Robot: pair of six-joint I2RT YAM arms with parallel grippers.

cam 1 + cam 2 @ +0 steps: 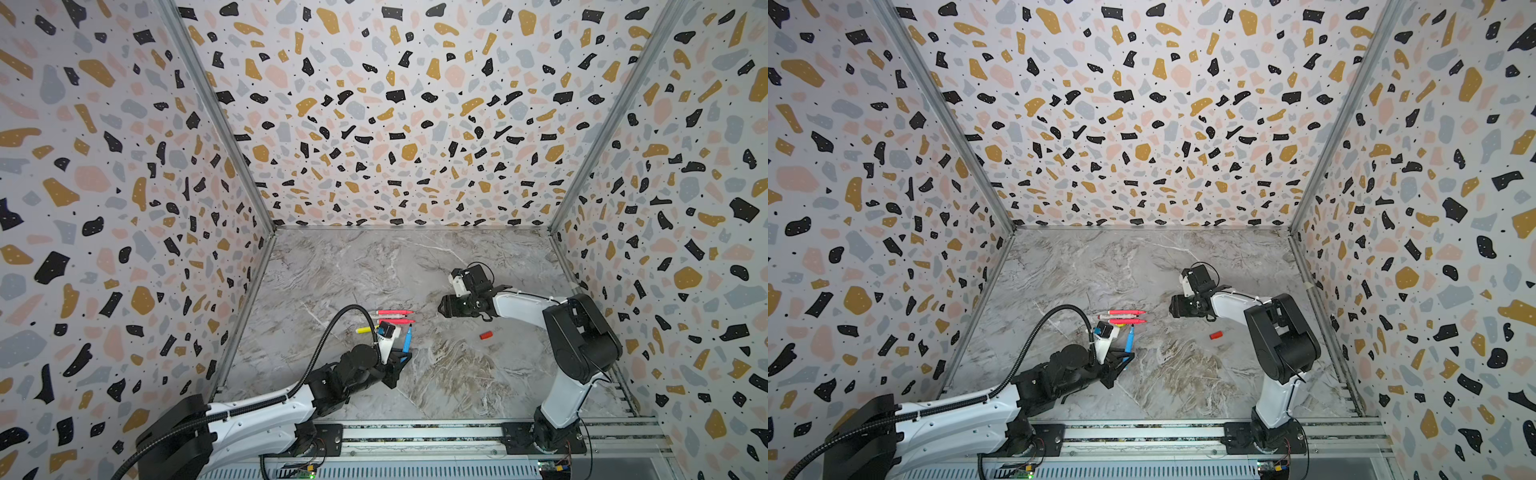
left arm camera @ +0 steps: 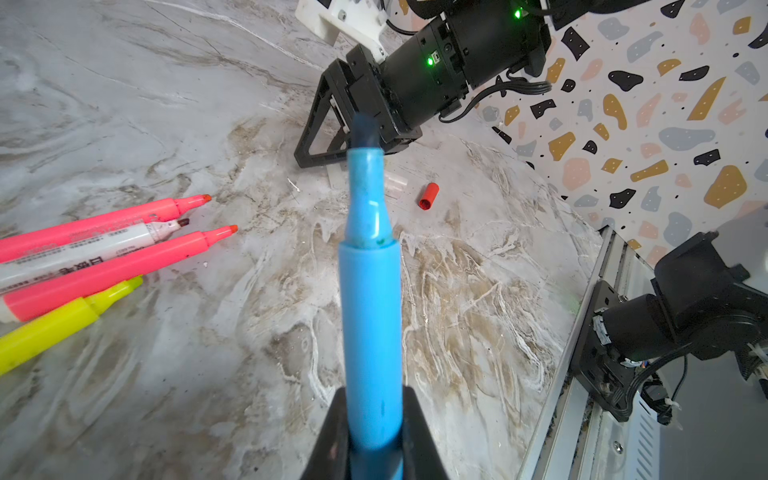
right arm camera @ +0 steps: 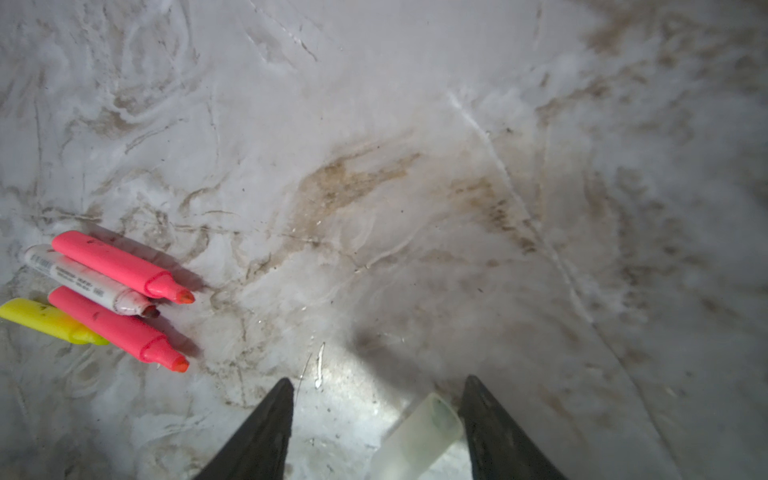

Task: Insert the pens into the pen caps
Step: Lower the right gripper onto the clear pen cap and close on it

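Both arms wear glossy white shells between bulky black joint housings. A ribbed black hose [image 1: 352, 308] runs along the left arm [image 1: 257, 424]. The right arm [image 1: 561, 399] is bolted to a black base plate [image 1: 513, 436] with silver screws. The right pincer [image 3: 378, 380] has tapered black fingers [image 3: 257, 440]; green lights [image 2: 430, 61] glow on its wrist housing.

The left gripper [image 1: 404, 355] is clamped on the blue pen [image 1: 407, 338], while the right gripper [image 1: 441, 308], jaws apart, hangs low, well apart from that pen.

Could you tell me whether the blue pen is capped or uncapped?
Uncapped: the pen shows a bare dark tip in the left wrist view.
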